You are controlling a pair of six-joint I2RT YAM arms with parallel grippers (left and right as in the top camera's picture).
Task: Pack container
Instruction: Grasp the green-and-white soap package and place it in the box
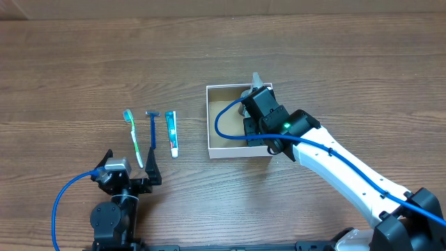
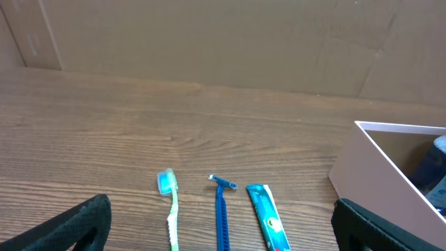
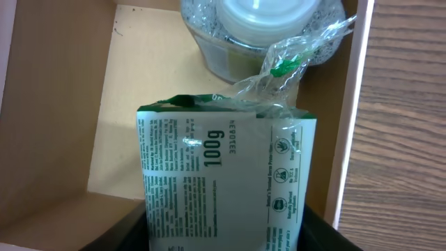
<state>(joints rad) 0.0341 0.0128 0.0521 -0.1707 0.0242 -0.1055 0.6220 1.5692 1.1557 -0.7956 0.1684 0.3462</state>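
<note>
Right gripper (image 3: pixel 223 233) jaws clamp a glossy printed packet (image 3: pixel 223 167) inside the square cardboard container (image 3: pixel 63 104); left gripper (image 2: pixel 221 219) jaws spread wide.

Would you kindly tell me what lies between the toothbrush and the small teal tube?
A blue razor, touching neither the toothbrush nor the tube; the overhead and left wrist views both show it.

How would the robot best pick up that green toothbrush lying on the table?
Grip the toothbrush mid-handle, coming straight down from above with the fingers across its narrow width. It lies flat on the table, and the razor lies close alongside, so there is little room on that side.
</note>
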